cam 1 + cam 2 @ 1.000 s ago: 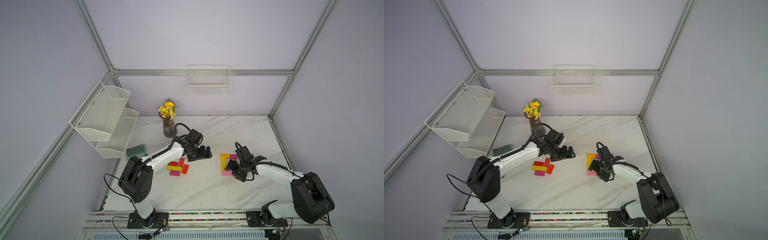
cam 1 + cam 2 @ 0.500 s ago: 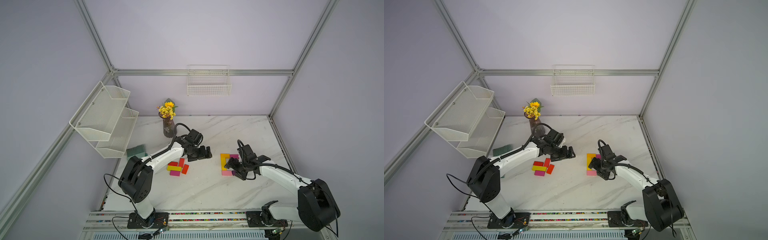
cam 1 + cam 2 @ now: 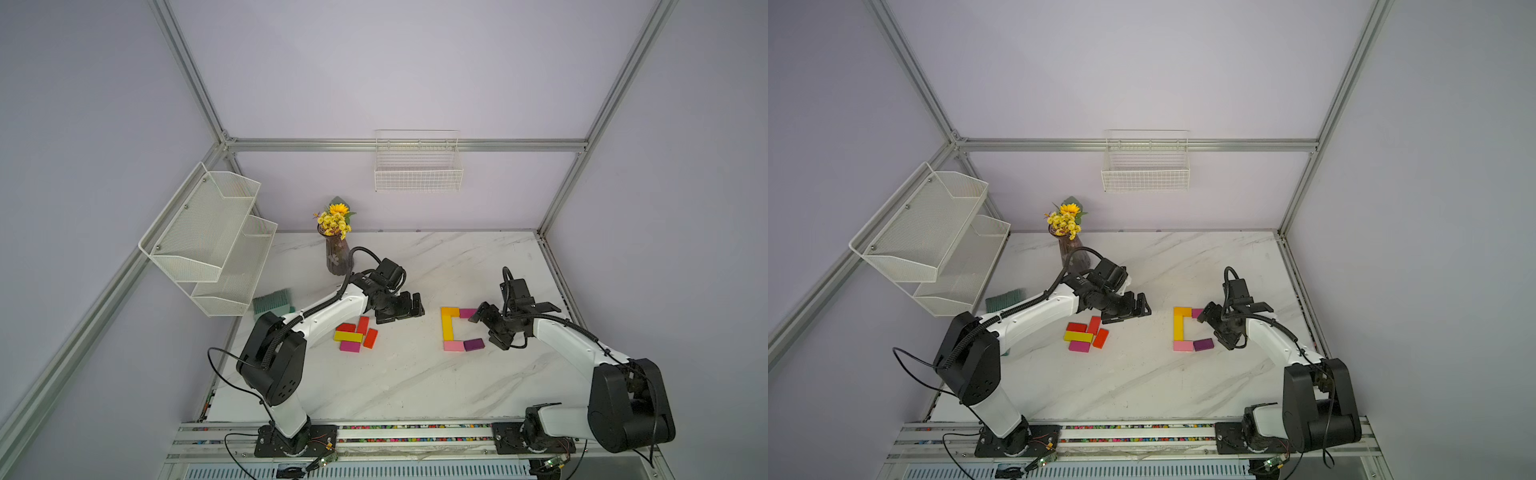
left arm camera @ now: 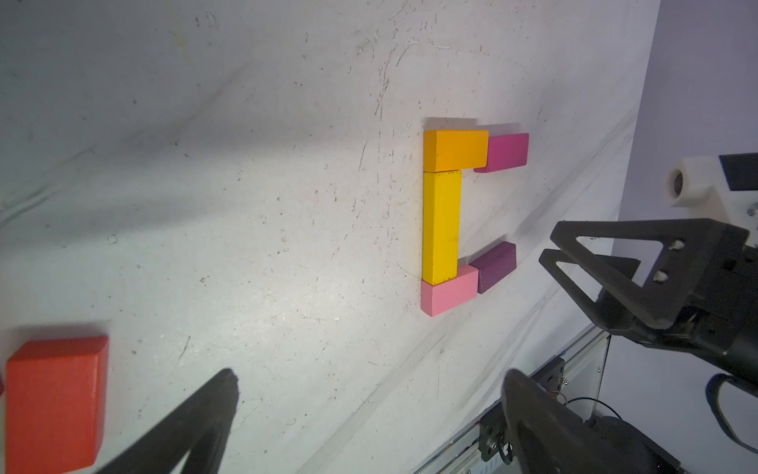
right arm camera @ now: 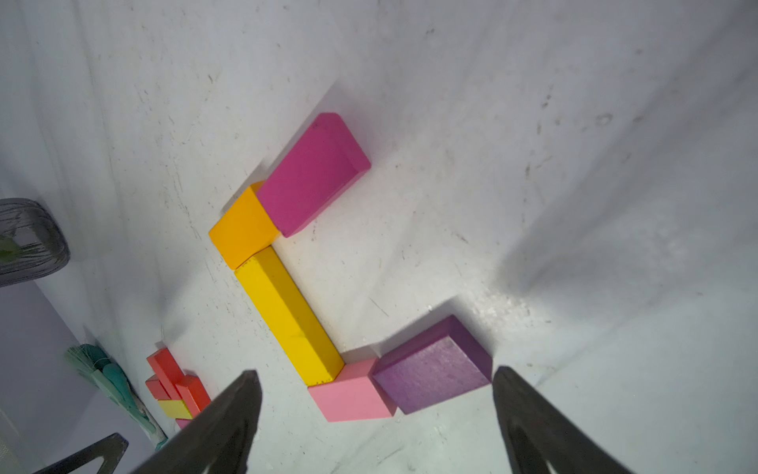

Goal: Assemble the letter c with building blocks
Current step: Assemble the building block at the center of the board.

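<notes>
Reach favours our right claw (image 3: pixel 485 329), open, just beside the flat purple rectangular block (image 3: pixel 473 344); left claw (image 4: pixel 371 373), also open, sits well apart.

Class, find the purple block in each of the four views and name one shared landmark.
In a top view: purple block, end of the C's lower arm.
In a top view: purple block, same place.
Left wrist: purple block, beside the light pink block.
Right wrist: purple block, beside the light pink block.
Shared landmark: long yellow block.
</notes>
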You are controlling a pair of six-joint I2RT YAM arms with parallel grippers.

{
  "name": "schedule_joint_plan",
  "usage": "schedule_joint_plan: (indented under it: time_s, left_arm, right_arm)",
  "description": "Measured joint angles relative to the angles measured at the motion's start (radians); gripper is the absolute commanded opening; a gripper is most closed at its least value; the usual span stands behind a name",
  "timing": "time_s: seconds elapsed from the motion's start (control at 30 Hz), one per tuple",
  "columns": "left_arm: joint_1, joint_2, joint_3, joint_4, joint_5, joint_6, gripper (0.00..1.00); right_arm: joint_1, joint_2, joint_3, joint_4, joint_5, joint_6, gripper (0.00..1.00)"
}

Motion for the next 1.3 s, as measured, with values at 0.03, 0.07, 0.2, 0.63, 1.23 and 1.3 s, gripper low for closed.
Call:
schedule_joint_plan:
  time_s: [0.03,0.07,0.2,0.63,1.23,1.3]
  left_arm:
    - [0.0,0.0,0.0,0.0,0.002,-0.002,1.0]
    - [0.0,0.0,0.002,-0.001,0.004,-0.005,1.0]
    - [0.0,0.002,0.016,-0.002,0.01,-0.02,1.0]
    - [0.0,0.029,0.035,0.004,0.027,-0.039,1.0]
    - [-0.001,0.041,0.035,0.019,0.036,-0.044,1.0]
    - [-0.001,0.041,0.035,0.019,0.036,-0.044,1.0]
  right_arm:
    - [-0.003,0.012,0.002,-0.001,-0.001,-0.008,0.91]
    - [-0.005,0.025,0.002,-0.001,-0.002,-0.017,0.91]
    - [-0.01,0.073,0.003,-0.001,-0.008,-0.051,0.91]
    - [-0.02,0.125,0.002,0.03,-0.036,-0.083,0.91]
    - [-0.021,0.089,-0.04,0.069,-0.087,-0.072,0.89]
    - [-0.021,0.084,-0.042,0.067,-0.087,-0.071,0.89]
